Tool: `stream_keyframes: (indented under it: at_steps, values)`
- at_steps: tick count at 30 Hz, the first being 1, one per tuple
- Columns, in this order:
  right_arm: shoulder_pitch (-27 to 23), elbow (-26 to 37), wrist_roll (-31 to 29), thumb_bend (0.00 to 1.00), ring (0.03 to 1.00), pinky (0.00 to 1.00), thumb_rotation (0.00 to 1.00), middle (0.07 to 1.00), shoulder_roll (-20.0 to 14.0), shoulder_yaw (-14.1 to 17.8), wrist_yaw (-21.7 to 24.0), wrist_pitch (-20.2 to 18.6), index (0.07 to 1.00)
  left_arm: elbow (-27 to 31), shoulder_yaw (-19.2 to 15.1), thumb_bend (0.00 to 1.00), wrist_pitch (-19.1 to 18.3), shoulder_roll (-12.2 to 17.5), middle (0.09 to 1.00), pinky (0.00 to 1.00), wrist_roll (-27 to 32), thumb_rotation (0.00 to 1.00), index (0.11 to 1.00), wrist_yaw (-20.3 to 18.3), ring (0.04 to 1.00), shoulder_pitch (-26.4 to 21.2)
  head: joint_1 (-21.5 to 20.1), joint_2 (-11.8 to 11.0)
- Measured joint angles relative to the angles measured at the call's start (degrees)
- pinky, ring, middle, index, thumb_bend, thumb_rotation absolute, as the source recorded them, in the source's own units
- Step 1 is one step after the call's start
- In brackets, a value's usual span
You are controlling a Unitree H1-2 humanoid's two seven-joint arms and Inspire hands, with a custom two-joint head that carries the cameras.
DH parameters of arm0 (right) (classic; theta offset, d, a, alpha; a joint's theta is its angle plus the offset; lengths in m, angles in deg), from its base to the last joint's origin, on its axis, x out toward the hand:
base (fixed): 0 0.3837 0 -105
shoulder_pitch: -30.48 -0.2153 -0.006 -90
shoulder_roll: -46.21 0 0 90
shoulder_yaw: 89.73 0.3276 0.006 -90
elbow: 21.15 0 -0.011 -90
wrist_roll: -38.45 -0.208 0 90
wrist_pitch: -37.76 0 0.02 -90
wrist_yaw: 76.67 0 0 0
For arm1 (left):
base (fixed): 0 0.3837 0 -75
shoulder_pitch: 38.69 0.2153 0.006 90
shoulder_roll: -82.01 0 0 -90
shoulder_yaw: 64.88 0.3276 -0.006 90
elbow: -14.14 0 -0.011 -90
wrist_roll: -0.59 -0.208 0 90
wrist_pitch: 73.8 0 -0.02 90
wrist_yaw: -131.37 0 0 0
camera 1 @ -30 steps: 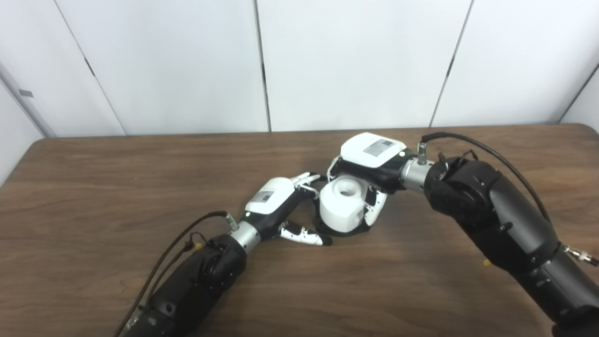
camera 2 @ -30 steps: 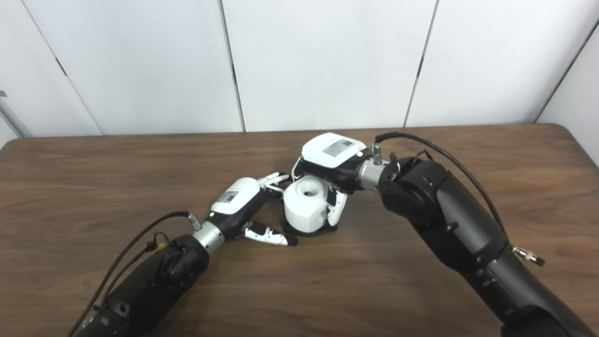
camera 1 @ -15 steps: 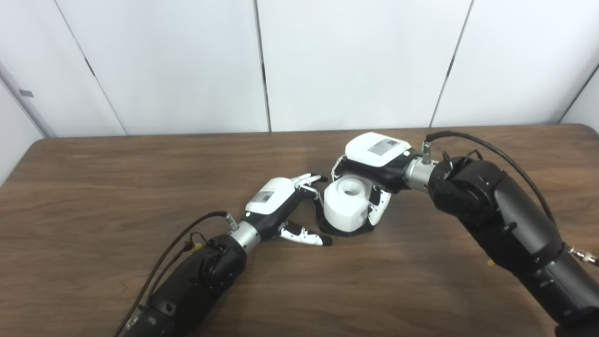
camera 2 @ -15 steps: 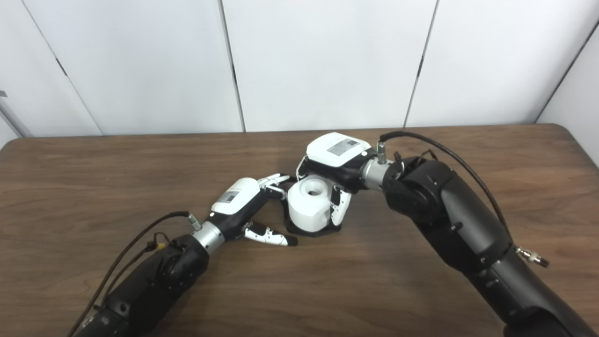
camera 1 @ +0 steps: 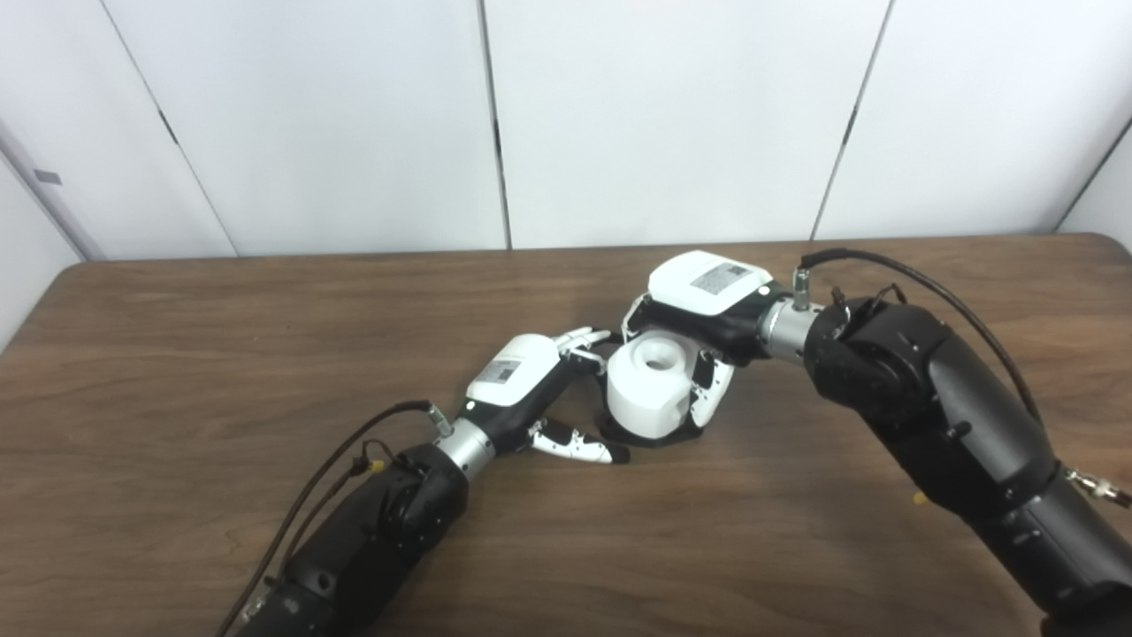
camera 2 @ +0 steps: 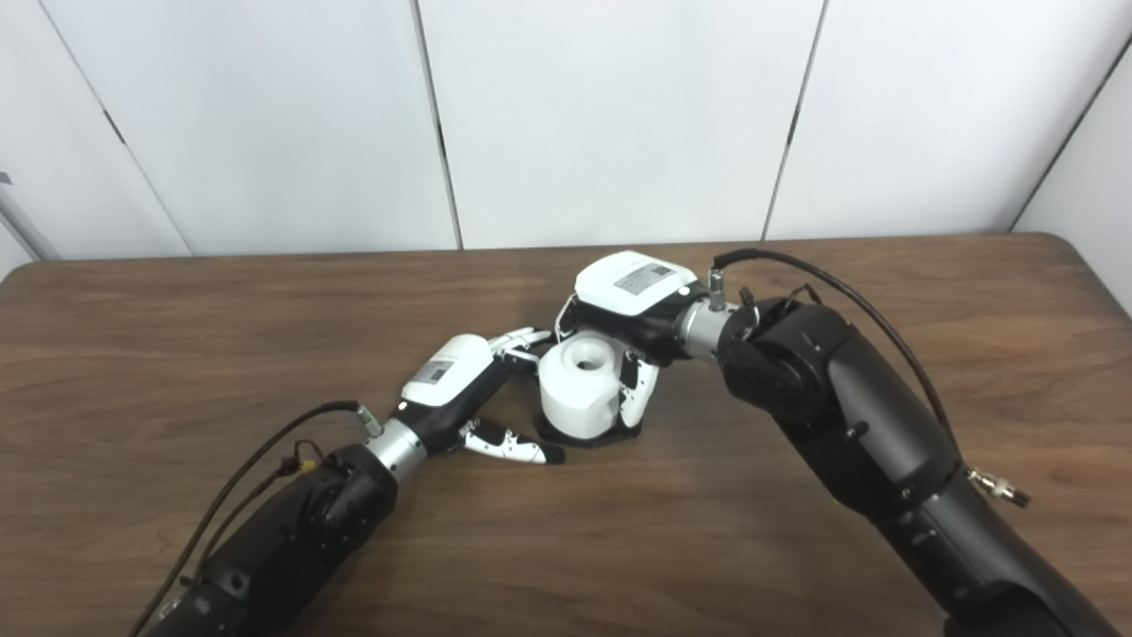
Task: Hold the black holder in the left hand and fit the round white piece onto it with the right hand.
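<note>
Now the right hand (camera 1: pixel 699 305) wraps its fingers around the white piece (camera 1: pixel 647 382), pressing it onto the black holder (camera 1: pixel 650 435). The left hand (camera 1: pixel 522 380), fingers spread wide, steadies beside it.

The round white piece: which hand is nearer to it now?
Right. The right hand is wrapped over the round white piece from behind, gripping it. The left hand sits beside it on the left, open.
</note>
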Motion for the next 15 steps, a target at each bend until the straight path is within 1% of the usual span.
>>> stream_keyframes:
  at_steps: [4,15]
  values:
    - [0.0,0.0,0.0,0.53,0.777,0.73,0.15,0.725,0.0,0.0,0.0,0.0,0.48,-0.2,-0.1,0.52,0.6,-0.1,0.898,0.82,-0.1,0.07,0.477,0.2,0.924,0.0,0.1,-0.1]
    - [0.5,0.0,0.0,0.53,0.776,0.73,0.15,0.724,0.2,0.5,-0.3,0.0,0.48,-0.2,-0.3,0.52,0.6,-0.2,0.901,0.83,-0.2,0.07,0.477,0.2,0.925,0.1,-0.1,0.2]
